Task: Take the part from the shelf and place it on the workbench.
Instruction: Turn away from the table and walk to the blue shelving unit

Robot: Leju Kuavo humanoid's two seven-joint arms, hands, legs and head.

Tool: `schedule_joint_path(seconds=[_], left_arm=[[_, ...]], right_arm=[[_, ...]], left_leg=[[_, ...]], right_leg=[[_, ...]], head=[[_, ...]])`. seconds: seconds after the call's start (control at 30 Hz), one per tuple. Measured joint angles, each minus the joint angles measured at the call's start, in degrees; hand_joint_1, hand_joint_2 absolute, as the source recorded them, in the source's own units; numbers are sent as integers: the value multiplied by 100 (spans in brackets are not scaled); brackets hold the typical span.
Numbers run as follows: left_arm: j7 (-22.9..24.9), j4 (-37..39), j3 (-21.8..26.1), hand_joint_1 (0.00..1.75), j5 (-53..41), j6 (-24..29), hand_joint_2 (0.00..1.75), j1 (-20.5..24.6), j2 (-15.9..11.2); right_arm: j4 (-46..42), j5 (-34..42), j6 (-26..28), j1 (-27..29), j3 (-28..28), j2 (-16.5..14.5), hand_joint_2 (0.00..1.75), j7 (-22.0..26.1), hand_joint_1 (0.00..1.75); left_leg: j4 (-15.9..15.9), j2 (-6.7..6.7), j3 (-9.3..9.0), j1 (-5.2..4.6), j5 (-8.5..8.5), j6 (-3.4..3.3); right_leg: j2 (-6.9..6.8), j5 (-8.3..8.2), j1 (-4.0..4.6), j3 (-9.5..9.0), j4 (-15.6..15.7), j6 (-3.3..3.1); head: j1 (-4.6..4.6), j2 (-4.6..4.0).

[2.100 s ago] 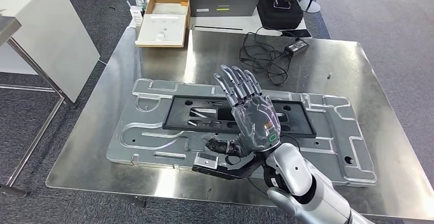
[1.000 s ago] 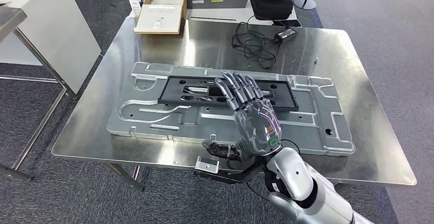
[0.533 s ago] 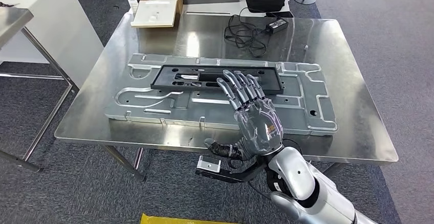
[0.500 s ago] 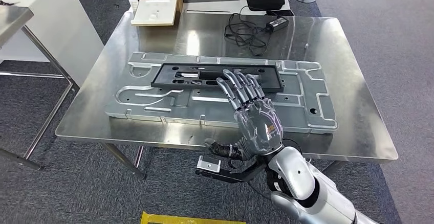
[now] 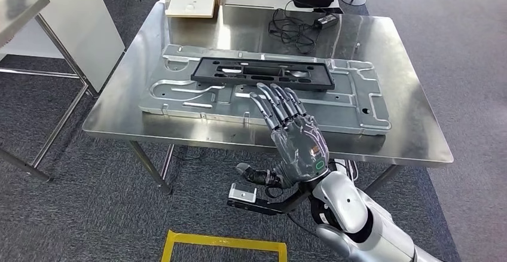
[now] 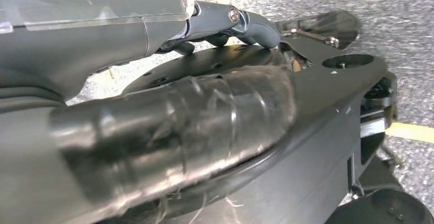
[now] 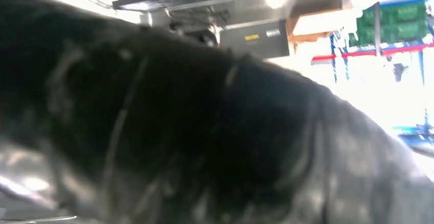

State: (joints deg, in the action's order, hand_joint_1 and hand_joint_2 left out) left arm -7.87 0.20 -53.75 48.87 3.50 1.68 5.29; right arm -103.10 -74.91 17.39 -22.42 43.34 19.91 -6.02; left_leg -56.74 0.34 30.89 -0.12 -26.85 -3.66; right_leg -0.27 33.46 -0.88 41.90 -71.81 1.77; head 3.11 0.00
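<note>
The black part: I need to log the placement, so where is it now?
In the head view, the black part lies on the grey plate on the workbench, far side, ahead of the right hand.

A black rectangular frame-shaped part (image 5: 262, 72) with cut-out slots lies flat on the steel workbench (image 5: 179, 133), toward 12 o'clock, lengthwise 9-to-3.
</note>
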Motion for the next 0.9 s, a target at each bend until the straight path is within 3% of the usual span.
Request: schedule_joint_path(seconds=[0.03,0.1,0.17,0.23,0.27,0.3,0.33,0.37,0.4,0.47,0.5,0.53,0.57,0.6,0.67,0.7,0.77,0.8,0.87,0.9], left_arm=[[-1,0,-2,0,1,0,0,2,0],[-3,1,-8,0,3,0,0,16,1],[-4,1,-14,0,6,0,0,37,5],[-4,-1,-18,0,19,2,0,55,14],[-4,-2,-20,0,27,4,0,58,17],[-3,-2,-21,0,35,7,0,58,19],[-3,-2,-22,0,40,10,0,54,16],[-3,-1,-23,0,43,11,0,50,11],[-2,-1,-25,0,46,11,0,50,5],[-1,0,-26,0,50,6,0,52,-6],[1,0,-26,0,51,2,0,56,-10],[1,0,-26,0,54,-1,0,58,-11],[4,0,-26,0,56,-3,0,59,-14],[7,0,-26,0,58,-4,0,58,-18],[28,0,-27,0,60,-4,0,42,-27],[39,0,-28,0,61,-4,0,19,-32],[52,0,-29,0,73,-4,0,-24,-37],[45,0,-30,0,85,-4,0,-38,-39],[14,0,-30,0,108,-4,0,-47,-32],[-9,0,-30,0,118,-3,44,-48,-26]], right_arm=[[0,2,-2,1,0,4,0,-1,0],[0,3,-3,1,1,13,0,-2,0],[-3,5,-4,-4,2,17,0,-2,0],[-17,14,-8,-21,2,19,0,-2,0],[-26,20,-14,-30,2,19,0,-2,0],[-33,27,-24,-36,3,22,0,-2,0],[-37,36,-40,-37,4,26,0,-2,0],[-37,43,-63,-40,5,30,44,-1,0],[-37,51,-88,-44,6,35,87,1,0],[-37,63,-138,-52,7,43,175,9,0],[-37,68,-160,-52,8,46,175,14,0],[-37,70,-180,-51,12,46,175,18,0],[-37,72,-192,-51,17,48,175,21,0],[-37,72,-199,-50,21,49,175,22,0],[-37,73,-201,-51,26,53,175,22,0],[-39,73,-199,-52,26,56,175,22,0],[-44,82,-197,-56,26,74,175,20,0],[-46,94,-200,-57,27,86,175,15,0],[-45,138,-227,-53,29,108,175,-8,0],[-44,163,-248,-43,31,117,175,-25,0]], left_leg=[[-9,6,77,-6,53,1],[-41,16,263,-17,171,10],[-86,16,431,-26,282,30],[-122,9,534,-42,380,70],[-122,9,557,-45,433,97],[-108,10,571,-48,491,127],[-87,10,581,-50,545,159],[-98,3,606,-48,523,190],[-199,-6,659,-46,373,221],[-714,-19,815,-27,-208,279],[-1090,-19,894,-17,-496,307],[-1436,-19,940,-10,-645,332],[-1682,-18,932,0,-633,356],[-1762,-13,846,14,-489,380],[-1359,72,410,57,-156,429],[-953,154,111,57,-152,445],[-291,242,-281,37,-360,385],[-137,216,-329,16,-448,322],[-86,108,-250,15,-433,178],[-81,67,-209,18,-383,117]], right_leg=[[0,31,0,7,-219,7],[0,-175,2,-173,-340,-1],[6,-428,18,-714,207,-57],[10,-329,57,-1338,1076,-136],[13,-244,79,-1516,1366,-169],[13,-209,96,-1579,1518,-196],[7,-252,80,-1549,1551,-226],[-7,-322,65,-1502,1575,-262],[-31,-400,44,-1438,1599,-308],[-86,-549,26,-1271,1618,-367],[-111,-619,26,-1177,1609,-380],[-139,-685,27,-1088,1595,-373],[-177,-750,25,-986,1569,-362],[-222,-808,20,-879,1530,-347],[-316,-891,11,-667,1412,-300],[-355,-915,12,-578,1336,-272],[-447,-960,36,-463,1226,-209],[-501,-987,42,-430,1206,-174],[-547,-1012,31,-397,1191,-96],[-459,-924,11,-366,1108,-57]], head=[[-1,0],[-1,0],[-1,0],[-2,0],[-1,0],[-2,0],[-2,0],[-1,0],[-3,0],[-7,0],[-8,0],[-9,0],[-9,0],[-9,0],[-10,0],[-11,0],[-8,0],[-6,0],[-3,0],[-3,0]])
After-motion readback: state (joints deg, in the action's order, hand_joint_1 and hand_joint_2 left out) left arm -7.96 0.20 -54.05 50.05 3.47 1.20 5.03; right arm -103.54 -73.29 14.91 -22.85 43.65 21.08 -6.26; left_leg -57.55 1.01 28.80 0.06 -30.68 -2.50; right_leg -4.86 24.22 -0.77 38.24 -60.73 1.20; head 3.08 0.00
